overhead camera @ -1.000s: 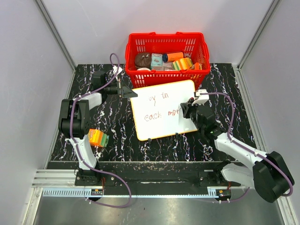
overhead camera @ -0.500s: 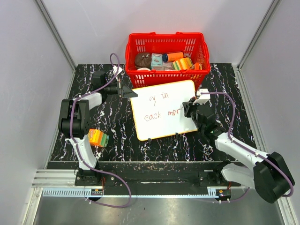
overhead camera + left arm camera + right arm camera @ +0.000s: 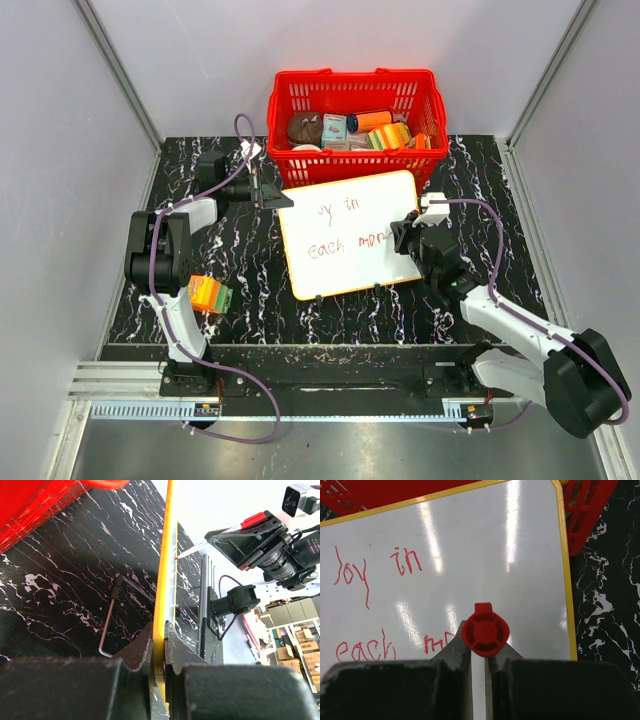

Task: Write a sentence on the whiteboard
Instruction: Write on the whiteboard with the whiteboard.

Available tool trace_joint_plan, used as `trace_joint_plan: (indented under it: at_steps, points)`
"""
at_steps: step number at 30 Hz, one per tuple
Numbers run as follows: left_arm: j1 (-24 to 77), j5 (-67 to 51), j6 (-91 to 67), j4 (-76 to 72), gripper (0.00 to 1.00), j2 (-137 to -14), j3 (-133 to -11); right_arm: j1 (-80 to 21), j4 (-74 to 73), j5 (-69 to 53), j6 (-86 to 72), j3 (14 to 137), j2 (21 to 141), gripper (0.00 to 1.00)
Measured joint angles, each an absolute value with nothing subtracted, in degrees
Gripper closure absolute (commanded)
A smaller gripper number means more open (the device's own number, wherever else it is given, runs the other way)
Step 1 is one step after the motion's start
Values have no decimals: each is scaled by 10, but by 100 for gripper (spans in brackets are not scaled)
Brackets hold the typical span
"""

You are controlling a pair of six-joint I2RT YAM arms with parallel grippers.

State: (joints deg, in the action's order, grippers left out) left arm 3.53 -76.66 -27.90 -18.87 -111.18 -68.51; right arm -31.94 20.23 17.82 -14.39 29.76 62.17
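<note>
The whiteboard [image 3: 345,230] lies mid-table, white with a yellow rim. Red writing [image 3: 375,570] reads "joy in" on the upper line and "each m..." [image 3: 367,650] below; the last word disappears behind the marker. My right gripper [image 3: 479,652] is shut on a red marker [image 3: 485,631], seen end-on, over the board's right half, at the end of the lower line [image 3: 375,240]. My left gripper [image 3: 159,637] is shut on the board's yellow rim [image 3: 162,580] at its far left corner [image 3: 284,200]. The marker's tip [image 3: 176,558] touches the board.
A red basket [image 3: 357,88] with several items stands just behind the board. An orange and green box [image 3: 210,294] lies near the left arm's base. A thin metal stand wire [image 3: 107,625] sticks out under the board. Walls close both sides.
My right gripper has drifted slightly right along the lower line with the marker, and the last word has grown by a stroke or two. The left gripper and board have not moved.
</note>
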Motion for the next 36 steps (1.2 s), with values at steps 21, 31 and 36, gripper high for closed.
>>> trace_joint_plan:
  at_steps: [21,31,36]
  points:
    - [36,-766,-266,-173,100,-1112,-689,-319,202,184,-152,315,635,100]
    - [37,-766,-259,-162,100,-1112,-693,-319,203,201,-152,322,641,100]
    - [37,-766,-257,-161,100,-1112,-693,-319,202,206,-152,322,639,100]
